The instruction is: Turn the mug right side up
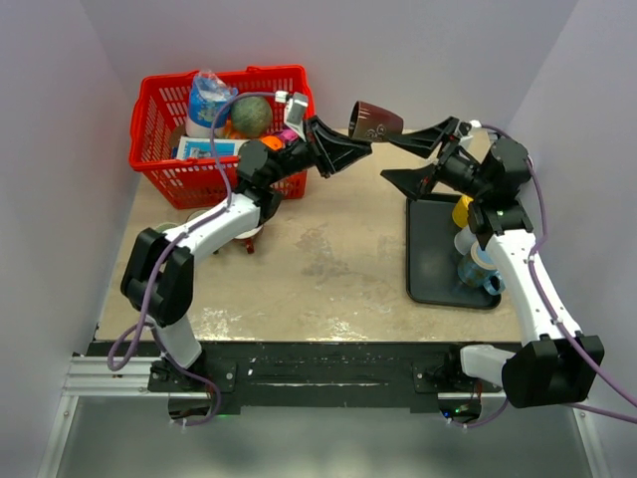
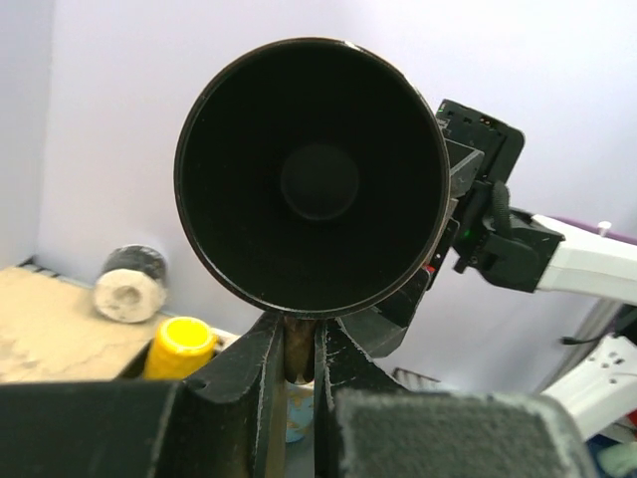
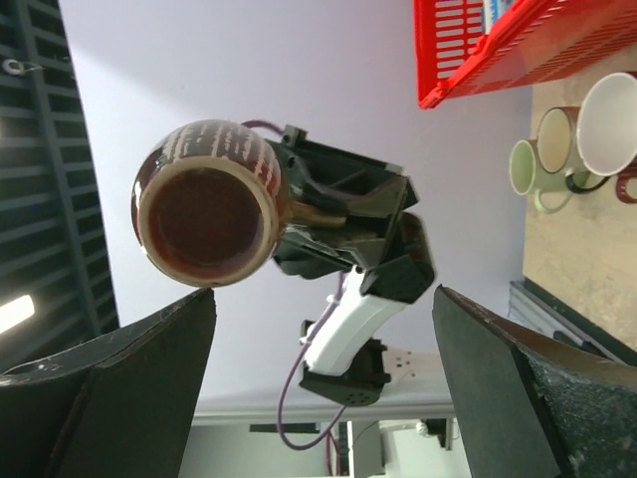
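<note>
The overhead camera gives the layout. The brown mug [image 1: 375, 119] hangs in the air above the far part of the table [image 1: 328, 259], lying on its side between the red basket [image 1: 169, 179] and the black tray [image 1: 433, 259]. The left arm [image 1: 214, 224] stretches up and across from its base, and the left gripper [image 1: 350, 149] meets the mug from the basket side. The right arm [image 1: 532, 299] rises beside the tray, bends back over it, and points the right gripper [image 1: 390, 159] at the mug from the opposite side.

The left wrist camera best shows the mug's mouth, which faces straight into that lens, dark inside. Below the mouth the two fingers [image 2: 249, 398] stand almost together, pinching a narrow brown part that looks like the handle. The right wrist shows behind the mug. Lower down are a yellow-capped bottle [image 2: 179, 344] and a roll of tape [image 2: 129, 284].

Only the right wrist camera shows the mug's base, turned toward it, with white lettering around the wall. That gripper's jaws stand wide apart. The mug lies beyond their tips and touches neither, as far as this view tells. At the edge of the same view, a green mug [image 3: 523, 169] and a white mug [image 3: 607, 110] are on the table near the basket.
</note>
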`<move>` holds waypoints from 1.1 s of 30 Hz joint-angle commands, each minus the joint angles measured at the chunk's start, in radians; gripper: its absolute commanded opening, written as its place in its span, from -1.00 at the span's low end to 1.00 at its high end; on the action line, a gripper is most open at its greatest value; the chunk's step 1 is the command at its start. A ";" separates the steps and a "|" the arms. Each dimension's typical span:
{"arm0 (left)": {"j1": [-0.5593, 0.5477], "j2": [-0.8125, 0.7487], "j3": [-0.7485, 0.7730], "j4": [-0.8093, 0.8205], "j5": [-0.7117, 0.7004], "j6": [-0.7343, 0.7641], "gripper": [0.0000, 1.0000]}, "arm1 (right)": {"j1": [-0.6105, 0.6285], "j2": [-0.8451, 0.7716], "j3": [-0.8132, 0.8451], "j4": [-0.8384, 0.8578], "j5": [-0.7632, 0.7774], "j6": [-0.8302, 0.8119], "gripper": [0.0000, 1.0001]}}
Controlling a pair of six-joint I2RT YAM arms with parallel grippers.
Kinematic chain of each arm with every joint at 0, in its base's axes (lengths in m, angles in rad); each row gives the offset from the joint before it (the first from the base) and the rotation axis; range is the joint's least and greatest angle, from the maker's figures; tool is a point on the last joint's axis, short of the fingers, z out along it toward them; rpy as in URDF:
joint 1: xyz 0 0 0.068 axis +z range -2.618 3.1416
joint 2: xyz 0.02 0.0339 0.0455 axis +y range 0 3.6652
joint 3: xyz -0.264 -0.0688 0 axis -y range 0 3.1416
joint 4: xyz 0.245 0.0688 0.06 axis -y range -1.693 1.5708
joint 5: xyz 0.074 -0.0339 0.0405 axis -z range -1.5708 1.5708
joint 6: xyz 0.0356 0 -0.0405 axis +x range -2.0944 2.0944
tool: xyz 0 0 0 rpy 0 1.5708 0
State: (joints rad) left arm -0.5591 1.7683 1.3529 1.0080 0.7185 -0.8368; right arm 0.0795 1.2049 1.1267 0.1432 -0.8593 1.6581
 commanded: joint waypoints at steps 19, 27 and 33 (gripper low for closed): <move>-0.045 -0.356 -0.228 -1.086 -0.701 0.426 -1.00 | -0.047 0.123 0.275 -0.665 0.276 -0.751 0.96; -0.053 -0.254 -0.273 -1.195 -0.939 0.326 -1.00 | -0.049 0.147 0.239 -0.694 0.336 -0.782 0.96; -0.053 -0.181 -0.278 -1.243 -1.047 0.288 -1.00 | -0.047 0.150 0.222 -0.718 0.364 -0.810 0.98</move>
State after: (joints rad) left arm -0.6109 1.5738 1.0714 -0.2386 -0.2058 -0.4973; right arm 0.0360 1.3556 1.3514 -0.5507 -0.5396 0.8993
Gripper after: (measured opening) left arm 0.137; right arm 0.986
